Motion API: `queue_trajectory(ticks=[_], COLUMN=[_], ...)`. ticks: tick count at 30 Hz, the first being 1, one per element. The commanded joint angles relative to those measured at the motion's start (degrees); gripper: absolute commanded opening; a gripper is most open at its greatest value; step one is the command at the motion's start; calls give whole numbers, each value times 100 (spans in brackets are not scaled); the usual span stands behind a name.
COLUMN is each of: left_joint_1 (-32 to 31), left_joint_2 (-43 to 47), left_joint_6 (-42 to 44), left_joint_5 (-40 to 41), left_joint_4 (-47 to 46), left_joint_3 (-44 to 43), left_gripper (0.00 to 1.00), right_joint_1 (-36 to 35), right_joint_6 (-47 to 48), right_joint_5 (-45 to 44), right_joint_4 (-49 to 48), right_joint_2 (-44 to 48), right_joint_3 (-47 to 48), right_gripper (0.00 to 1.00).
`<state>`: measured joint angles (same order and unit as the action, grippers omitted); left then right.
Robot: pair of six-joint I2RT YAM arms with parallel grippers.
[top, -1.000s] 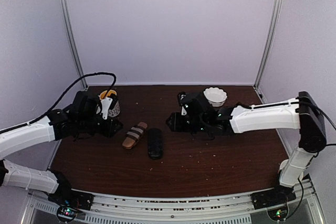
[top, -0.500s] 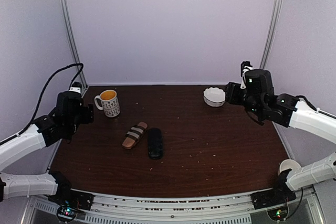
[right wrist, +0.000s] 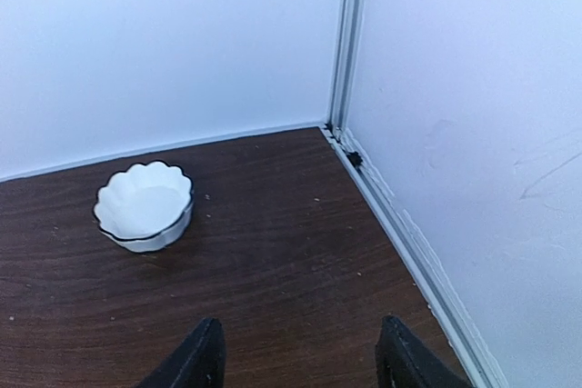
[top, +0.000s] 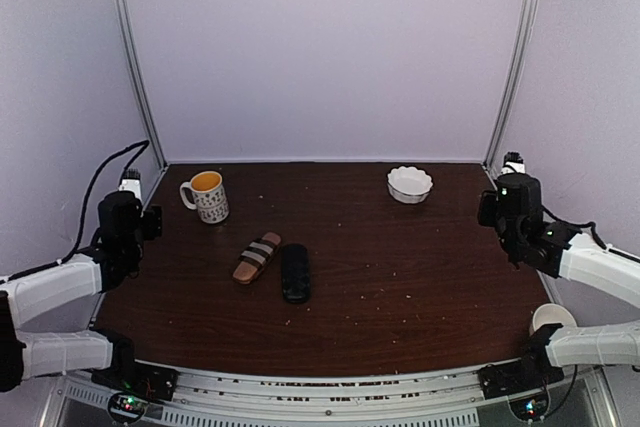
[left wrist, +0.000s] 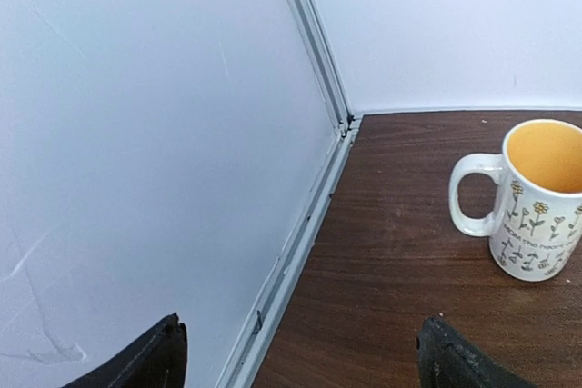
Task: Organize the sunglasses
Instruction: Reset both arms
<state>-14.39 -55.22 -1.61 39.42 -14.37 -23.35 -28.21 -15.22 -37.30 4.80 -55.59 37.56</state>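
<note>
Near the middle of the dark brown wood-grain table [top: 420, 287], a little left of centre, a small sandal and a closed case lie side by side. One is a tan sandal with dark and grey straps, angled so that its far end leans right. Just to its right is a black oblong case [top: 295, 273], lying near to far. The gap between them is too small to tell whether they touch. No sunglasses show in any view, so I cannot tell where they are. Toward the far left corner a white ceramic mug [left wrist: 541, 202] stands upright, with a yellow-orange inside, a small flower print and its handle turned left. Toward the far right corner sits a small white scalloped bowl [right wrist: 145, 206] with a thin dark line round its rim. Pale specks are scattered over the wood. At the left edge of the table, close to the white wall, the left hand [left wrist: 300, 338] faces the far left corner. Its black fingers [left wrist: 155, 356] are spread wide apart with nothing between them, and the mug is ahead to the right, well apart. At the right edge the right hand [right wrist: 303, 338] faces the far right corner. Its fingers [right wrist: 205, 356] are also apart and hold nothing, and the bowl is ahead to the left, well apart.
</note>
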Motion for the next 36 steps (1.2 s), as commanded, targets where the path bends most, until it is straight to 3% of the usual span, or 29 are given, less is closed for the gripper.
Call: queue_trajectory(ticks=[1, 5, 10, 14, 17, 18, 20, 22, 27, 34, 36], left_joint_1=[498, 703, 1021, 1233, 1279, 1383, 1461, 1469, 1489, 1490, 1492], left_joint_2=[-550, -1044, -1624, -1941, -2462, -2450, -2694, -2610, -2642, -2645, -2637], left_joint_6=[356, 458, 327, 466, 586, 413, 408, 428, 405, 406, 409], left_joint_5=[-720, -1083, -1842, -2437, -2689, -2772, -2820, -3008, -3001, -3001, -3004], left_joint_4=[-1367, -2225, -3143, -3395, -4370, -4277, -4862, -4382, -4433, -4451, -4444], left_joint_3=[86, 234, 337, 275, 469, 515, 636, 507, 483, 489, 489], left_gripper=[90, 90, 89, 86, 87, 86, 87, 87, 92, 91, 91], right_joint_1=[280, 619, 934, 1128, 1363, 1456, 1572, 1692, 1942, 2133, 2144], right_joint_6=[402, 511, 854, 1234, 1369, 1401, 1460, 1512, 1515, 1499, 1475], right_joint_5=[-546, -409, 5, 397, 804, 966, 1256, 1421, 1884, 2229, 2269], right_joint_4=[-1062, -1646, -2272, -3302, -4292, -4551, -4683, -5233, -5555, -6996, -6991], right_joint_2=[60, -84, -319, -417, -646, -713, -754, -840, -1093, -2241, -2198], right_joint_3=[-556, -1050, -1339, -1834, -2231, -2282, -2290, -2439, -2351, -2419, -2488], right_gripper=[57, 59, 69, 74, 78, 78, 79, 79, 79, 80, 80])
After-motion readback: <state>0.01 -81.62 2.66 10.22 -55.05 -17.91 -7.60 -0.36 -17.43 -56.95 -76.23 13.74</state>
